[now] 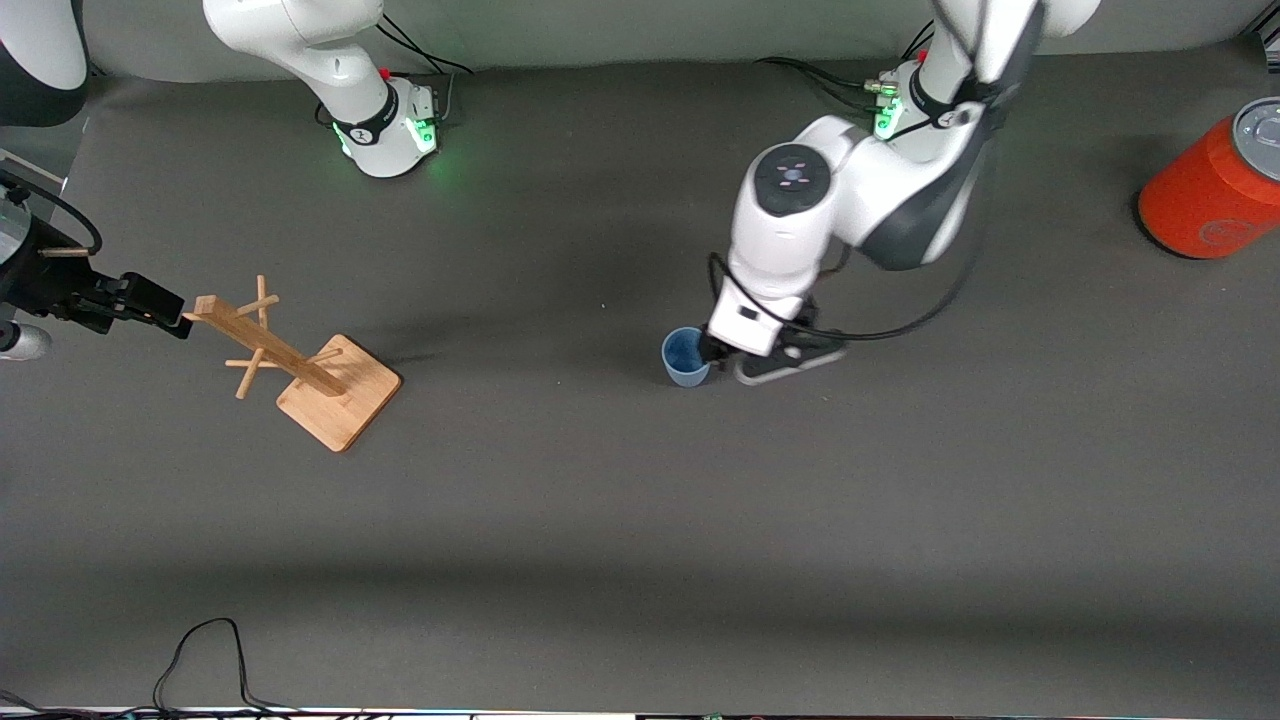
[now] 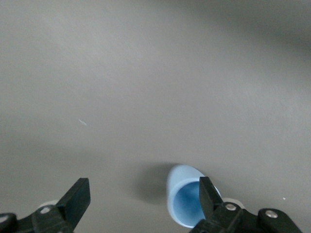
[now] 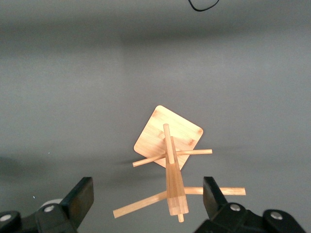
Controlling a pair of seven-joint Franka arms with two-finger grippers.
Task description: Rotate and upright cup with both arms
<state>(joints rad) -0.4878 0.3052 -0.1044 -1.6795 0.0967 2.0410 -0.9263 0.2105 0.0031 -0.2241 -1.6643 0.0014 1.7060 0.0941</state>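
Observation:
The light-blue cup (image 1: 685, 358) stands mouth-up near the middle of the table, its darker blue inside showing. My left gripper (image 1: 718, 352) is above it, toward the left arm's end. In the left wrist view the gripper (image 2: 143, 199) is open, and one finger (image 2: 209, 199) overlaps the cup's (image 2: 182, 196) mouth; the other stands well clear over bare table. My right gripper (image 1: 160, 308) is open at the right arm's end of the table. Its fingers hover above the top of a wooden rack's post without gripping it (image 3: 148, 199).
The wooden peg rack (image 1: 340, 390) stands on a square base, also in the right wrist view (image 3: 167, 136). A large orange-red can (image 1: 1215, 185) lies at the left arm's end. A black cable (image 1: 200, 650) loops at the table's edge nearest the front camera.

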